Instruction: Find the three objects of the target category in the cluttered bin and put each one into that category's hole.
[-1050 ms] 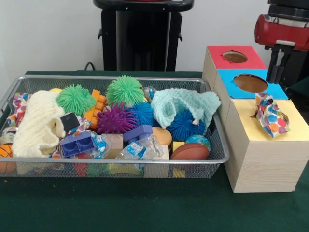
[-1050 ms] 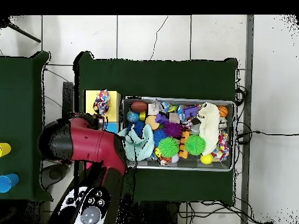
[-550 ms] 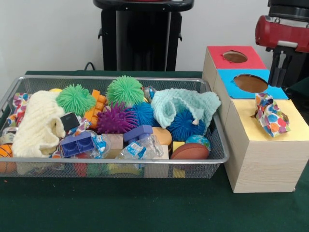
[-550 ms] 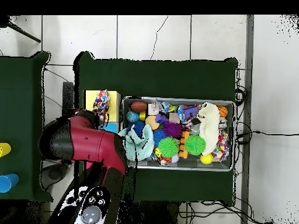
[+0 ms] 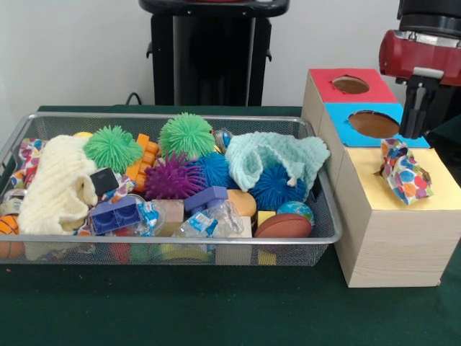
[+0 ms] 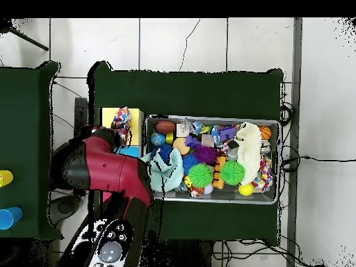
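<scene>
1. The wire mesh bin [image 5: 317,238] sits on the dark green table cover [image 5: 180,310], heaped with toys and fabrics.
2. Just beside the bin stands a wooden box [image 5: 389,245] with three coloured tops in a row: red [image 5: 328,90], blue [image 5: 338,133] and yellow [image 5: 439,191].
3. The red and blue tops each show a round hole; the red one's hole [image 5: 351,84] and the blue one's hole [image 5: 373,124] are both open and uncovered.
4. A polka-dot cloth [image 5: 405,173], white with many-coloured spots, lies crumpled on the yellow top, bunched at the spot where a dark opening peeks out at its edge; whether part of it hangs inside cannot be told.
5. The gripper [image 5: 418,108] hangs above the blue top, near the cloth but apart from it; it grasps nothing visible, and its fingers are closed.
6. In the overhead view the red arm [image 6: 104,167] covers most of the box, leaving the yellow top and the cloth showing.
7. In the bin, a cream knitted cloth [image 5: 57,187] lies at one end and a mint-green knitted cloth [image 5: 270,158] at the end nearest the box.
8. Between them sit two green spiky balls [image 5: 113,148], a purple spiky ball [image 5: 173,178], blue spiky balls [image 5: 274,187], an orange toy block [image 5: 144,162], a purple building brick [image 5: 115,214], crumpled plastic bottles [image 5: 209,220] and a small brown football [image 5: 283,225].
</scene>
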You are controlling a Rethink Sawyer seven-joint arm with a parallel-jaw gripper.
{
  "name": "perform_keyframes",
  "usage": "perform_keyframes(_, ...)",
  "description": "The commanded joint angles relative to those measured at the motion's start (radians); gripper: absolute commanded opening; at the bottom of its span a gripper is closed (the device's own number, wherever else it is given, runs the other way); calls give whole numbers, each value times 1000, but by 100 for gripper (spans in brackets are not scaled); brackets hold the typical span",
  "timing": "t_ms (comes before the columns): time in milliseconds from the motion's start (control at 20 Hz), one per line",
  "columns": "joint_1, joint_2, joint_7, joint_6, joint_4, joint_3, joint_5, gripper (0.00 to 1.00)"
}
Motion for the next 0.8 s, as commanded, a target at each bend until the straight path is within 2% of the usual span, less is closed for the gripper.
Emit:
perform_keyframes(50,-57,102,251,-48,59,104,36,0)
perform_keyframes(400,-63,122,248,-61,80,129,33,0)
perform_keyframes(800,-46,137,272,-11,100,147,58,0)
